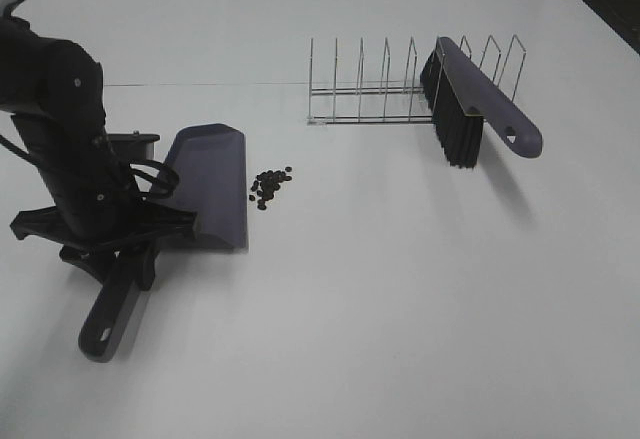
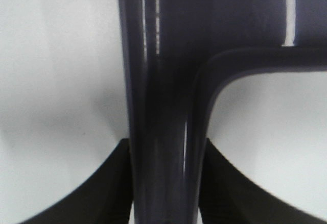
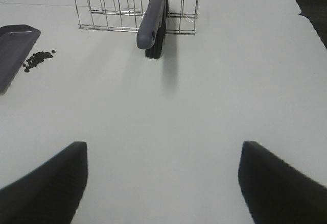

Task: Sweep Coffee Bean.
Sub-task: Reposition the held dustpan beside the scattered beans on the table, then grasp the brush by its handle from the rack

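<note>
The coffee beans (image 1: 268, 187) lie in a small dark pile on the white table, just right of the front lip of the purple-grey dustpan (image 1: 210, 184). They also show in the right wrist view (image 3: 38, 58) beside the dustpan (image 3: 15, 50). My left gripper (image 1: 120, 249) is shut on the dustpan's handle (image 2: 163, 106), with a dark finger (image 2: 102, 193) on either side. The pan rests on the table. My right gripper (image 3: 163, 183) is open and empty above bare table, well back from the brush (image 3: 152, 22); it is out of the exterior view.
A purple-grey brush (image 1: 470, 99) with black bristles leans in a wire rack (image 1: 370, 89) at the back of the table. The rack (image 3: 127, 4) also shows in the right wrist view. The table's dark edge lies at the far right.
</note>
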{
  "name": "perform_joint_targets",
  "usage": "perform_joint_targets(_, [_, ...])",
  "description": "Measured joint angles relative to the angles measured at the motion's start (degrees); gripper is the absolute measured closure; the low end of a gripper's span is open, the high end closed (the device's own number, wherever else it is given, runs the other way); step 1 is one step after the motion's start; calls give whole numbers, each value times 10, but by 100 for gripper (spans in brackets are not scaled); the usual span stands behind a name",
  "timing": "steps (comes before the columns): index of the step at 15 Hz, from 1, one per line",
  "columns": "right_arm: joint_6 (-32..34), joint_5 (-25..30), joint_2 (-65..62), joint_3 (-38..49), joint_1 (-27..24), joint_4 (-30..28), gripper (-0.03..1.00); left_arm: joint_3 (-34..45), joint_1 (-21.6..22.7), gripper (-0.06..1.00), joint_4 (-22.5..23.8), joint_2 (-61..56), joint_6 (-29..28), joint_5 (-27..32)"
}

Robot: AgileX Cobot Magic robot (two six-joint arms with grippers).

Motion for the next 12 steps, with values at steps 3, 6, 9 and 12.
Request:
perform_joint_targets(3, [0, -1, 4, 0, 0, 0, 25, 0, 0, 60, 10, -26, 0, 2])
perform_joint_targets(6, [-10, -45, 83, -15, 0, 7, 25, 0, 0, 60, 10, -26, 0, 2])
perform_joint_targets(9, [-61, -91, 222, -76, 0, 35, 25, 0, 0, 60, 11, -26, 0, 2])
perform_joint_targets(12, [-113, -91, 350, -158, 30, 46, 25, 0, 0, 60, 12, -26, 1, 2])
